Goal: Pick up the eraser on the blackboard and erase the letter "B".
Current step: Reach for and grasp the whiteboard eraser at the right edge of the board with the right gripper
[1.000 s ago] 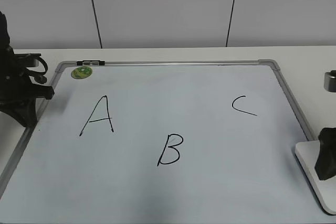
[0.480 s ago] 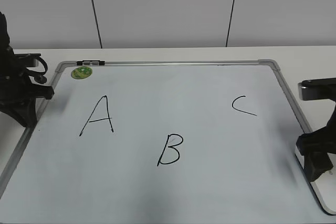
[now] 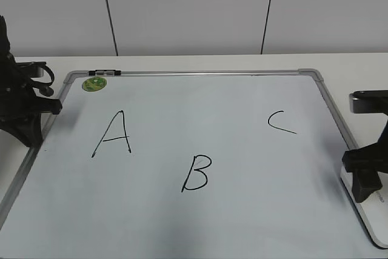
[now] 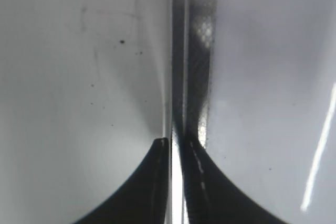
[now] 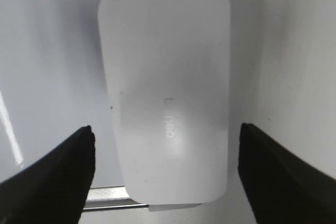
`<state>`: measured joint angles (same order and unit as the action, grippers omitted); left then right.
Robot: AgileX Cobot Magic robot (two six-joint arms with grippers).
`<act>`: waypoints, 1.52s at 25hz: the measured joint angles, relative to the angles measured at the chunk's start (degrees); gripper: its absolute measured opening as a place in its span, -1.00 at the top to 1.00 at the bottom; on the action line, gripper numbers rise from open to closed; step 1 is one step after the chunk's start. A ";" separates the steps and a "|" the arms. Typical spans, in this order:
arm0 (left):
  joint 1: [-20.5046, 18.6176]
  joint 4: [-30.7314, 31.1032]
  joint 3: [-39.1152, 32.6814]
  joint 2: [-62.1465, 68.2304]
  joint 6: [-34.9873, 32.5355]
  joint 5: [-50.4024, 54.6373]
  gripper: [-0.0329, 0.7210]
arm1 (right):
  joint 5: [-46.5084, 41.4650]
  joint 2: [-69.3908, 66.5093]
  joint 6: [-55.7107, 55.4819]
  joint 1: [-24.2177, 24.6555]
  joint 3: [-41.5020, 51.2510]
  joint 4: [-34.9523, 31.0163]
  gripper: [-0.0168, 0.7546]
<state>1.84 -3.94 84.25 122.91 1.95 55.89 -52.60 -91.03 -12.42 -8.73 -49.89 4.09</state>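
Note:
The blackboard (image 3: 206, 73) is a white board with a silver frame, lying flat. The black letter "B" (image 3: 196, 173) is drawn at its lower middle. The eraser (image 3: 371, 216), a flat white block, lies at the board's right edge, partly over the frame. My right gripper (image 3: 364, 177) hangs over it. In the right wrist view the eraser (image 5: 165, 77) lies between the jaws of my right gripper (image 5: 165, 132), which is open and apart from it on both sides. My left gripper (image 4: 176, 142) is shut and empty over the board's left frame (image 4: 202, 35).
The letter "A" (image 3: 113, 133) is at the left of the board and "C" (image 3: 280, 122) at the right. A round green magnet (image 3: 94, 83) sits at the top left corner, by a black clip (image 3: 104, 73). The left arm (image 3: 18, 107) stands at the left edge.
My right gripper has come further into view from the lower right edge, over the eraser, then shifted slightly right. The left arm has not moved.

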 joint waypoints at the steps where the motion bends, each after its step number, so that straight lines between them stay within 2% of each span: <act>1: 0.00 -0.04 0.00 0.00 0.00 0.00 0.70 | 0.00 0.00 0.12 0.35 0.00 0.00 -0.68; 27: 0.00 -0.62 0.00 0.00 0.00 0.00 0.67 | 3.67 -6.72 3.68 1.00 -0.09 0.21 -0.58; 33: 0.00 -0.62 0.00 0.00 0.00 0.00 0.65 | 3.67 -6.75 3.92 1.00 -0.09 0.43 -0.44; 38: 0.00 -0.62 0.00 0.00 0.00 0.00 0.64 | 3.78 -6.75 3.92 1.00 -0.09 0.43 -0.42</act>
<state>1.84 -4.56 84.25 122.91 1.95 55.89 -48.81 -97.78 -8.50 -7.74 -49.98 4.52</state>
